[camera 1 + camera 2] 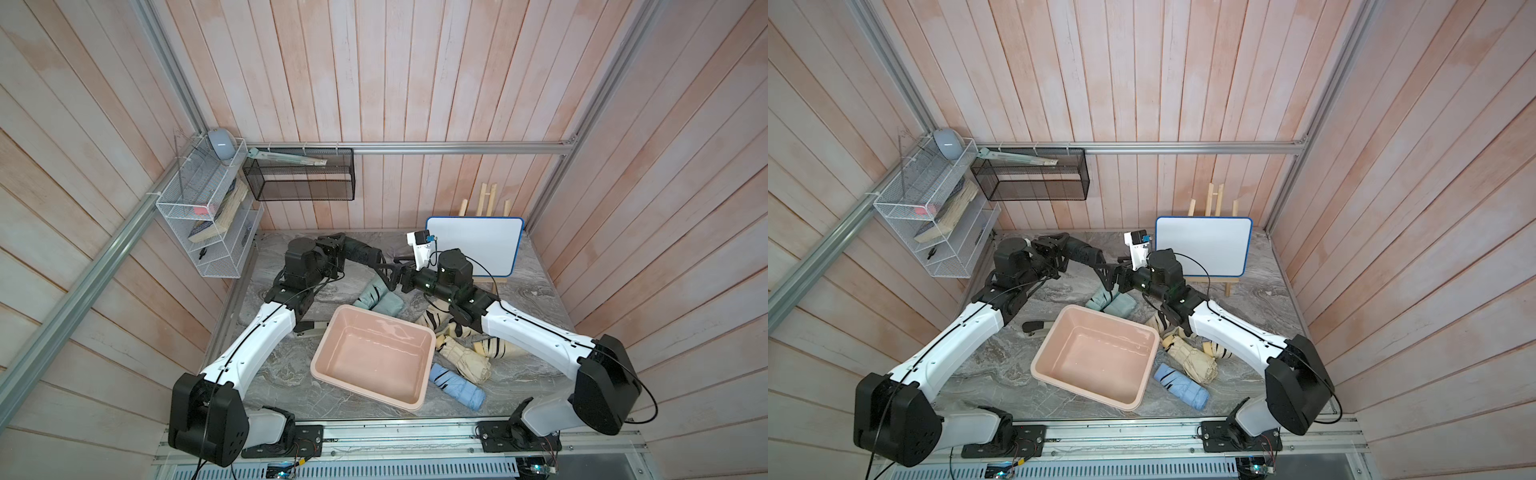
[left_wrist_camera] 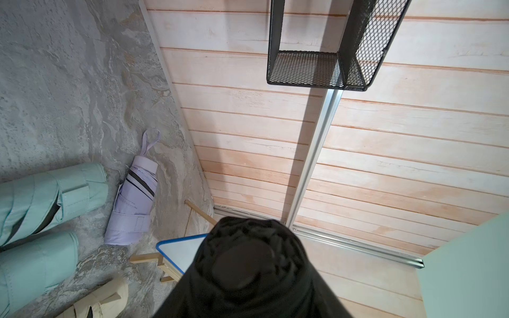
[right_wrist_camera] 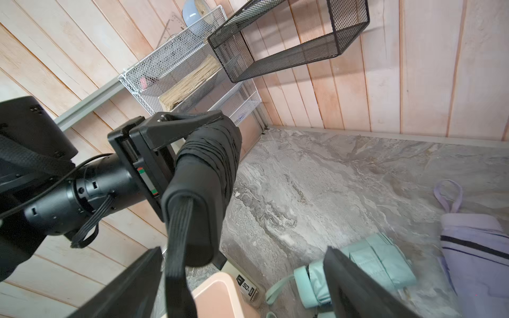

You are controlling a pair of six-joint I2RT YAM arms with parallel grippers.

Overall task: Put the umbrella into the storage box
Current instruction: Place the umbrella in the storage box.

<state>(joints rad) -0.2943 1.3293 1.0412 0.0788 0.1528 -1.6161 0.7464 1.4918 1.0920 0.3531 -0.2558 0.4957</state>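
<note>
Umbrella handling notes, for what they're worth. The black umbrella [image 1: 363,253] is a folded compact one, so my guess is it's light: soft bunched fabric over a stiff core, with a hard plastic handle at one end and a floppy wrist strap [image 3: 176,247] hanging off it. Fabric like that could slide in a grip. I'd grab the fat middle of the bundle or the rigid handle, never the strap.

It's up off the table [image 1: 291,365], lying roughly level in the air just above centre frame in both top views. That's above and slightly left of the storage box [image 1: 374,357], which sits empty in the lower middle of the frame.

The left tool [image 1: 337,248] is clamped on the fabric bundle. In the right wrist view one finger [image 3: 187,126] presses along the top of the roll, and the other is hidden behind it. That arm comes up from the lower left corner, bent at the elbow, with the wrist turned so the tool points right.

The right tool [image 1: 392,269] comes in from the lower right, pointing left at the handle end with its jaws spread wide apart. The strap dangles between them, and as far as I can tell they aren't touching anything.

The mint umbrella [image 1: 380,297], blue umbrella [image 1: 457,384] and lilac umbrella [image 2: 132,198] are all lying on the table, outside the box.
</note>
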